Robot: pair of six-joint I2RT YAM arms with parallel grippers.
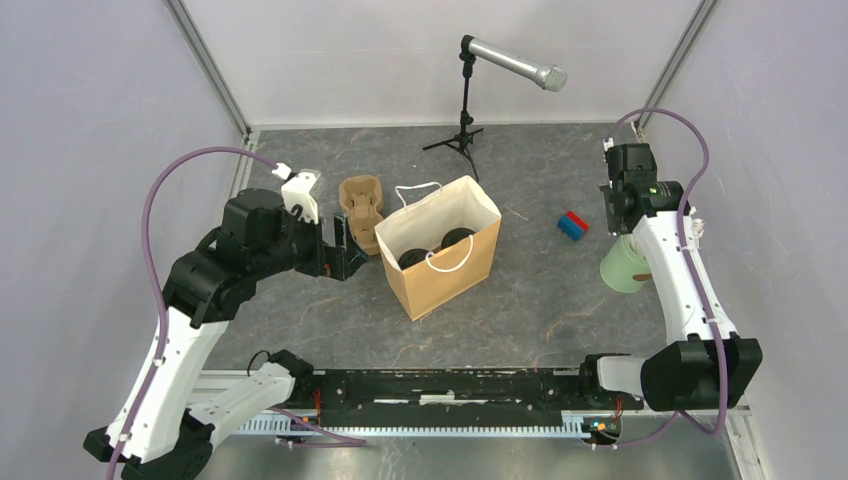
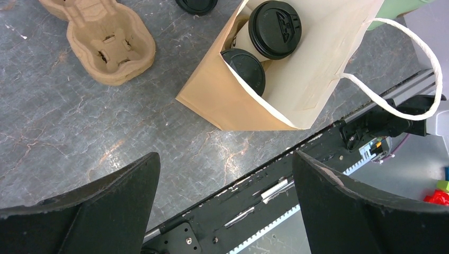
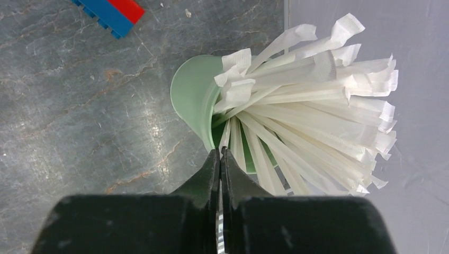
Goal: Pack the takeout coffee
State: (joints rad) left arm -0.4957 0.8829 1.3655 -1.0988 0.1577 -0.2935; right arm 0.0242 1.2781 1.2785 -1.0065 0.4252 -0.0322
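Observation:
Two takeout coffee cups with black lids (image 1: 413, 258) (image 1: 457, 238) stand inside the open brown paper bag (image 1: 445, 275). In the left wrist view the lids (image 2: 275, 29) (image 2: 243, 71) show in the bag's mouth (image 2: 317, 69). My left gripper (image 1: 345, 255) (image 2: 225, 156) is open and empty, hovering over the table just left of the bag. My right gripper (image 1: 617, 232) (image 3: 221, 152) is shut at the rim of the pale green cup (image 3: 193, 95), its tips pinching one of the white wrapped straws (image 3: 226, 135).
The brown cardboard carrier (image 1: 360, 205) (image 2: 106, 45) lies behind the left gripper. A dark round object (image 2: 196, 4) is cut off at the top edge. A red and blue brick (image 1: 572, 225) (image 3: 114, 13) lies right of the bag. A microphone on a stand (image 1: 510, 62) is at the back.

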